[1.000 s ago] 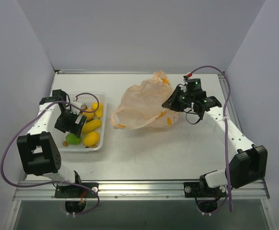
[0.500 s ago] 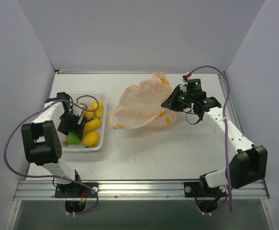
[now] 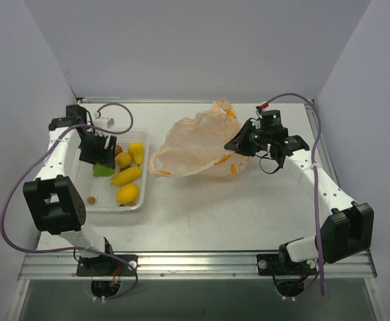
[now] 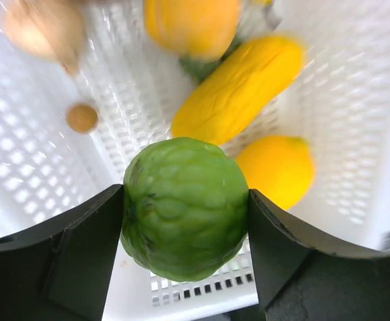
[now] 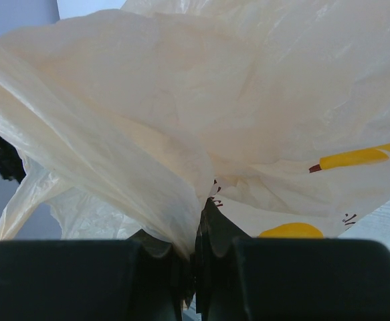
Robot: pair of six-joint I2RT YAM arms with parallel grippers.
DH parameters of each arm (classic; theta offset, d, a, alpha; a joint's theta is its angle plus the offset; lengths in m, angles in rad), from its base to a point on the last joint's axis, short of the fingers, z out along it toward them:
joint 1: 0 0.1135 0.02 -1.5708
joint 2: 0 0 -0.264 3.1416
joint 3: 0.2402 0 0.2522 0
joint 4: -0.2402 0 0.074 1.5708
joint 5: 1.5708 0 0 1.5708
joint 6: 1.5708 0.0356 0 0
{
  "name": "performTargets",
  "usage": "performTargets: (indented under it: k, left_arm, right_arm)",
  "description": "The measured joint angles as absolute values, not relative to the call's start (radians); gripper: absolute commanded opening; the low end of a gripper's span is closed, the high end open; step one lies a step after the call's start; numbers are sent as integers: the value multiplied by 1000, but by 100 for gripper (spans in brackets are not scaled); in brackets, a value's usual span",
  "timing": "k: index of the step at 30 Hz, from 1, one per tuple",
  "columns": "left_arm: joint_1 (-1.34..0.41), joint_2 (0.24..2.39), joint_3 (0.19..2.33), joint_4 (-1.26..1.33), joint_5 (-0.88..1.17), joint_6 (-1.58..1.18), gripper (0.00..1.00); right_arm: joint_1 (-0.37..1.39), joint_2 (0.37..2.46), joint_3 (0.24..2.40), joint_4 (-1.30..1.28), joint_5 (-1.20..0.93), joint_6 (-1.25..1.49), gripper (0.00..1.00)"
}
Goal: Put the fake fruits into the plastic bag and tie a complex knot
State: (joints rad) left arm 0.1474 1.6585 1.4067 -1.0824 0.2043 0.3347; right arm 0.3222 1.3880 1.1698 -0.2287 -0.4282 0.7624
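Grips green fruit [image 4: 184, 207] between left gripper [image 4: 184, 224] fingers, over white tray [image 3: 87, 188] at frame left, evidently for transfer. Pinches plastic bag [image 5: 181, 100] edge in clenched right gripper [image 5: 195, 257], centre right, apparently to hold mouth raised. Leaves yellow fruits [image 3: 126, 176] in tray.

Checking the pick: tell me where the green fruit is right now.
Left side of the top view: the green fruit is gripped in the left tool, over the white tray, beside the long yellow fruit.
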Motion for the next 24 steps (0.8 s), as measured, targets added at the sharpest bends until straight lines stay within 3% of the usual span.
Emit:
performTargets:
  k: [10, 16, 24]
  left_arm:
    - [53, 1646, 2069, -1042, 569, 147, 45]
    - [-138, 1616, 2077, -858, 709, -14, 49]
    - [-357, 1665, 2033, -718, 706, -101, 52]
  right_arm:
    - [319, 1478, 1207, -225, -467, 867, 0]
    - [315, 1493, 1220, -222, -493, 925, 0]
    - [315, 1493, 1251, -181, -524, 977, 0]
